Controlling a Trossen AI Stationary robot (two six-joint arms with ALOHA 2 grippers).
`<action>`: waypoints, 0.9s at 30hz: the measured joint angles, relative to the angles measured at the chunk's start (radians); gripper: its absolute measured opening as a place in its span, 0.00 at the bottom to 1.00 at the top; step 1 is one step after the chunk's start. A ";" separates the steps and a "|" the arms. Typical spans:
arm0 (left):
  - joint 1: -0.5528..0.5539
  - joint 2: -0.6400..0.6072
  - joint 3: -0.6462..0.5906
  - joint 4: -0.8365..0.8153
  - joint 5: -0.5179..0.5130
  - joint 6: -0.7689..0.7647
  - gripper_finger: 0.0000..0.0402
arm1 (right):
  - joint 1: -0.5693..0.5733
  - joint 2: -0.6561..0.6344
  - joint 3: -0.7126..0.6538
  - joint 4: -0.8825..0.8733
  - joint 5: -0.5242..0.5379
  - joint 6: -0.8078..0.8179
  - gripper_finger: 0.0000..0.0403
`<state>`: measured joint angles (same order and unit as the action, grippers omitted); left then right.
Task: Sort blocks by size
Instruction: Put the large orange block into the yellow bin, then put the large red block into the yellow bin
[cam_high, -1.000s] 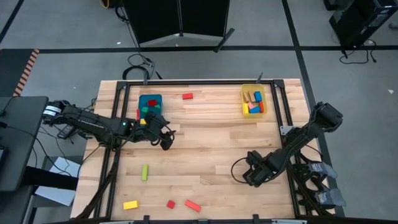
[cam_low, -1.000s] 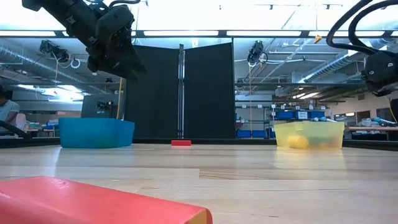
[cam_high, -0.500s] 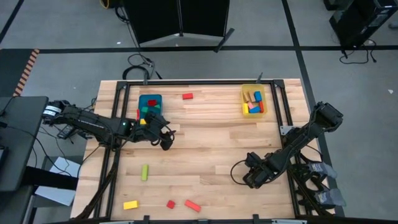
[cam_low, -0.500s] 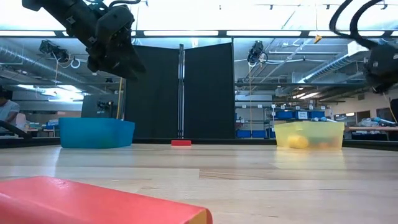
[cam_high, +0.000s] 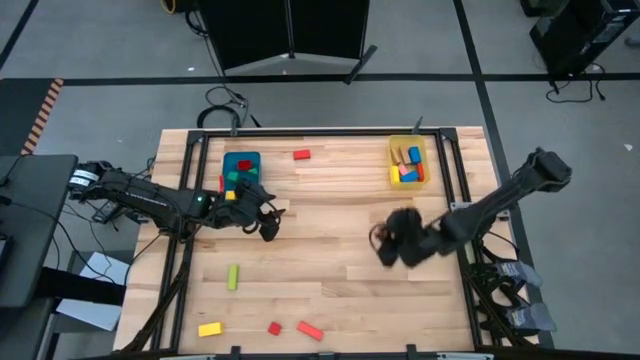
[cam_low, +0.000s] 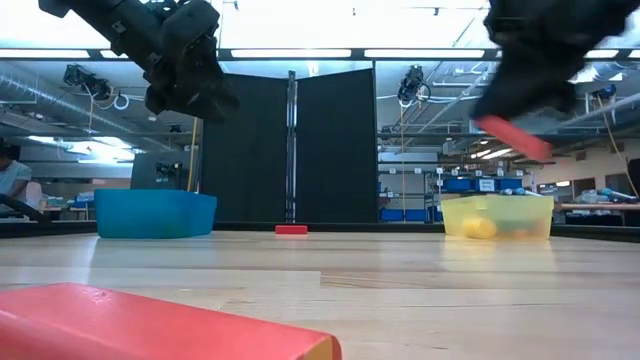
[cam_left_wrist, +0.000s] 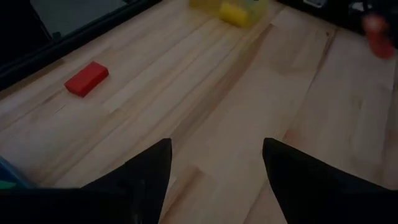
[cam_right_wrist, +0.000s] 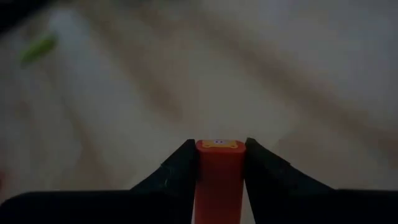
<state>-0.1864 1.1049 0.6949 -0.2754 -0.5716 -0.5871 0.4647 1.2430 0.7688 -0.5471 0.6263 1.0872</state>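
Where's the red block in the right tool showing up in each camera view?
High view: hidden under the right tool, right of table centre.
Low view: red block upper right, held above the yellow bin.
Left wrist view: red blur at the far right edge.
Right wrist view: bottom centre, clamped.
Shared landmark: the yellow bin.

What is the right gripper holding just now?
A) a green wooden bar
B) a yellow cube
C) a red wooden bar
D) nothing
C: the right wrist view shows the right gripper closed on a red wooden bar, carried above the table.
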 joint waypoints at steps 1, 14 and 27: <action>0.000 0.000 0.000 -0.001 0.000 0.000 0.65 | -0.039 -0.031 0.000 -0.005 0.032 -0.050 0.29; 0.000 0.000 0.000 -0.003 0.002 -0.080 0.65 | -0.710 -0.271 0.002 -0.057 0.193 -0.476 0.29; 0.000 0.000 0.000 -0.006 0.004 -0.105 0.65 | -1.051 -0.028 0.001 -0.005 -0.007 -0.572 0.49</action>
<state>-0.1860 1.1049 0.6949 -0.2814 -0.5677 -0.6926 -0.5862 1.2151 0.7700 -0.5522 0.6193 0.5154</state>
